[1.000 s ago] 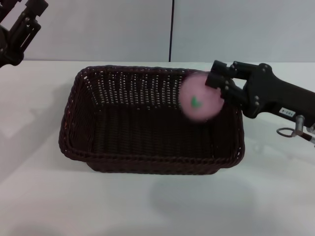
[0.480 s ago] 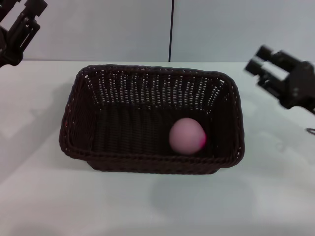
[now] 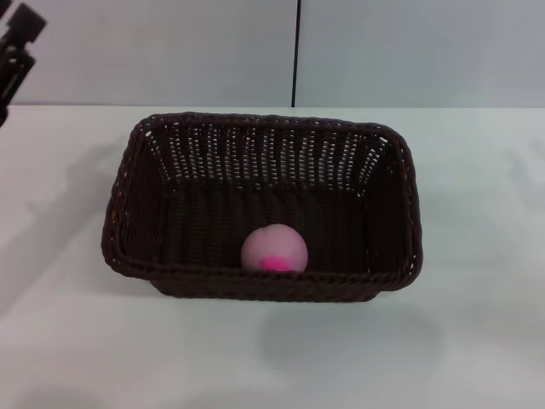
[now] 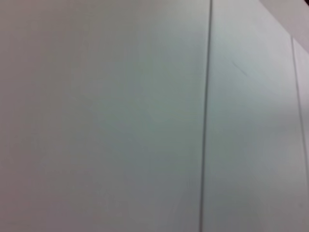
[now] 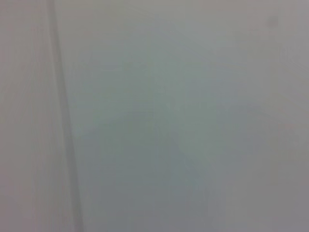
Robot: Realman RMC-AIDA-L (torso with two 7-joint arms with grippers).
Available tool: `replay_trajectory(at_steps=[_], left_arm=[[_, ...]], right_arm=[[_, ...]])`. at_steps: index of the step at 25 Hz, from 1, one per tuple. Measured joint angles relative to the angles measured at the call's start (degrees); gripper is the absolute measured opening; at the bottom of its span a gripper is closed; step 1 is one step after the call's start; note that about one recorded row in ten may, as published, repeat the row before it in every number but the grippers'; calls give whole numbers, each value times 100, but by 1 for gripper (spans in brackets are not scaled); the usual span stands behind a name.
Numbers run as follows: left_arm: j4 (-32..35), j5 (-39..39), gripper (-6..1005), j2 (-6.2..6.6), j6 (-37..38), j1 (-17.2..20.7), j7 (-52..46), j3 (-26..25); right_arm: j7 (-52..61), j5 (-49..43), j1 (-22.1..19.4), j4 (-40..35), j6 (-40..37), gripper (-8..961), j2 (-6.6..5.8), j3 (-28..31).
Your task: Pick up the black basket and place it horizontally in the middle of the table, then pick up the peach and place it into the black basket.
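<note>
Peach (image 3: 273, 249) down inside the black basket (image 3: 136, 247), resting on the basket floor against the near long wall, about at that wall's middle, deeper pink spot turned toward the camera and low on the fruit. Nothing gripping or touching it. Black basket set lengthwise across the middle of the white table (image 3: 477, 341), long sides running left to right, braided rim level, openwork far wall and both end walls sloping outward. Soft shadow of the basket on the tabletop just in front of the near wall. Behind the table, a pale wall (image 3: 426, 51) with a dark vertical seam meeting the table edge above the basket's far side. Left gripper (image 3: 12, 47) raised at the upper left corner of the head view, well apart from the basket, only partly in frame; cannot tell whether open or closed. Right gripper out of sight in every view. Both wrist views filled with pale wall panel and a seam line only.
</note>
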Motion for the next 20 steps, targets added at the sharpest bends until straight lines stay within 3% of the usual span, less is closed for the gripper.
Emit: replay_trajectory(at_steps=[9,12,13,17,18,20], left_arm=[[-719,-6,538,28,375,193,902,-594],[-1255,-20,538,-10,621,212,1199,-1093],[-1617,-21,524,-17,735,175,1286,-1332],[-1964,-21,469,-25,758,123,1535,-1479],[-2105,-21,364,-30,762,72,1650,-1533],[-2166,-21,338,-27,751,36,1689,-1551]], right_arm=[[-705,265,-73,217,800,492,7,414],[-1042,320,-8,60,974,492,-10,648],[-1051,330,8,-11,980,492,-13,704],[-1128,338,79,-103,1023,492,-81,893],[-1140,338,93,-106,1022,492,-90,976],[-1140,339,100,-120,1013,492,-65,1046]])
